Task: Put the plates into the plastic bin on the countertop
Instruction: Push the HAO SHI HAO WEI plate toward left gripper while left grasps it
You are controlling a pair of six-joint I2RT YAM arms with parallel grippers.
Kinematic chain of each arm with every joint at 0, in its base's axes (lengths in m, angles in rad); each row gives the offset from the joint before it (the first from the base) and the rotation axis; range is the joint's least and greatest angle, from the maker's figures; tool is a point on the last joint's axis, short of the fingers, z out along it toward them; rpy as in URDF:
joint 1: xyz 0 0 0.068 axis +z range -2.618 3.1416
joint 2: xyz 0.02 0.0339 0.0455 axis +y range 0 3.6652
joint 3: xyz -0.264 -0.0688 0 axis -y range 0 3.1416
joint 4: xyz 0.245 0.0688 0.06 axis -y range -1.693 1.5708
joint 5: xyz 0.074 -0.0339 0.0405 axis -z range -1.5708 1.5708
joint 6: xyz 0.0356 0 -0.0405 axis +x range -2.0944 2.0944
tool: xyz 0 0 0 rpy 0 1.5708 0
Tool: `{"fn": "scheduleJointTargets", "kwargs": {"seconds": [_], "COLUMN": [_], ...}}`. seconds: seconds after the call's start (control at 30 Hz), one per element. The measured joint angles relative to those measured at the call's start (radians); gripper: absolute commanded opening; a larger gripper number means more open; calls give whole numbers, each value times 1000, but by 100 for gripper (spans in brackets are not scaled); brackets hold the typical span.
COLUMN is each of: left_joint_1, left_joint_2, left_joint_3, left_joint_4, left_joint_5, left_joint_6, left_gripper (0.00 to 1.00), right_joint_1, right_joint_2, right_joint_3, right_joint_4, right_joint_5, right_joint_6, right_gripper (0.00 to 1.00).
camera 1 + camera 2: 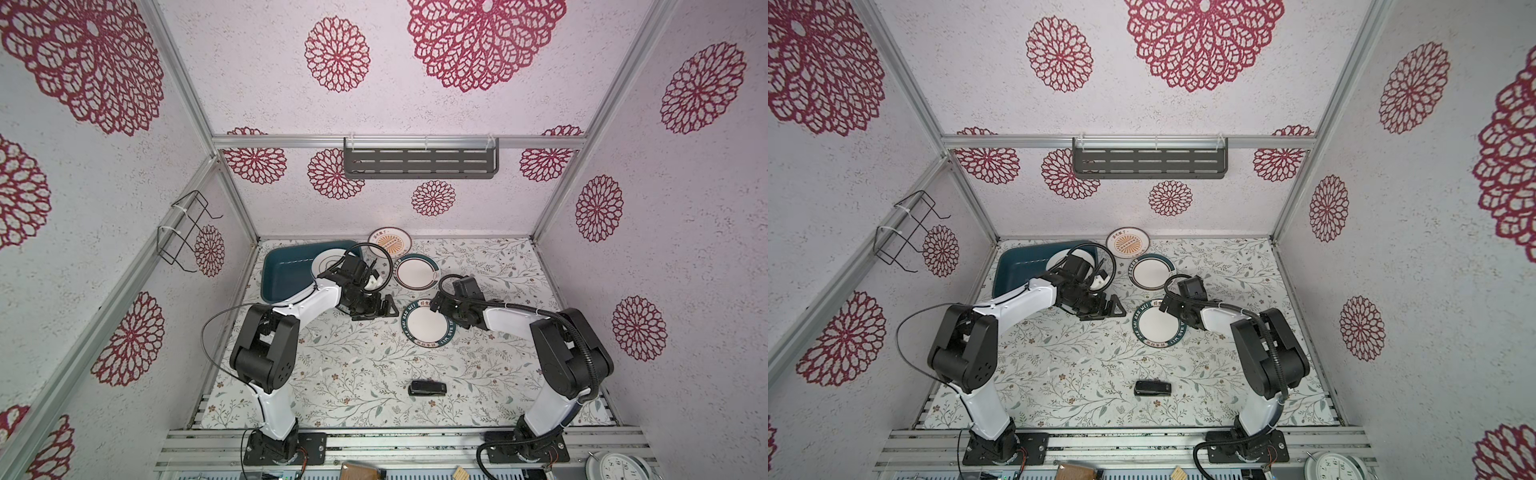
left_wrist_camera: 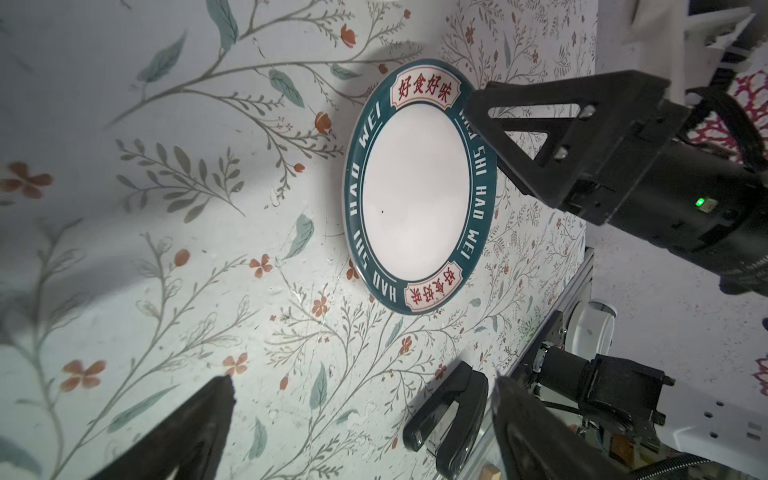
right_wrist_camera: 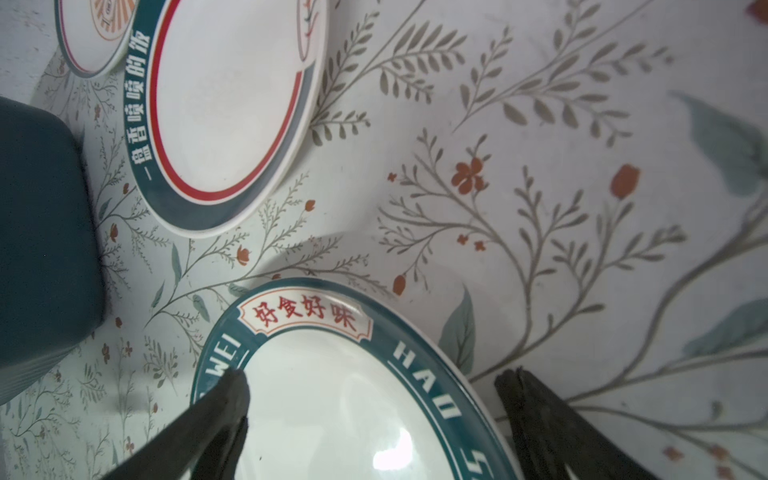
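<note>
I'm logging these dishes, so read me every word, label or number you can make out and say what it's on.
"HAO SHI HAO WEI": white letters round the teal-rimmed plate.
"好食好味": red, on two cream labels on that rim.
"一盘香喷喷的饭": white, on the teal band of the red-ringed plate.
"9", "10", "11": clock face, partly cut off.
Too small to read: lettering on the orange sunburst plate; label on the black stapler.

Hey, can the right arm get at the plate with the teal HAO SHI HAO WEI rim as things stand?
Probably yes. The right tool is open and poised at the rim of the lettered plate, one finger over the plate, the other outside it above the countertop. Nothing blocks the way.
</note>
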Motion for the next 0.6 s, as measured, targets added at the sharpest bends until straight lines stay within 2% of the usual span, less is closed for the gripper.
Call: {"fn": "scheduleJointTargets", "kwargs": {"seconds": [0.37,0.6], "left_joint_1": [-1,-5], "left_joint_2": [179,221], "left_joint_3": [51,74], "left_joint_4": [97,164], "left_joint_5": [77,106], "left_joint_6": [-96,-150], "left_gripper": [93,80], "right_joint_1": [68,68], "right_joint_2": [-37,-37], "right_joint_3": [-38,-27], "right_joint_4": [-2,-30], "right_joint_5": [-22,-50], "right_joint_6": [29,16], "right_gripper": [99,99]}}
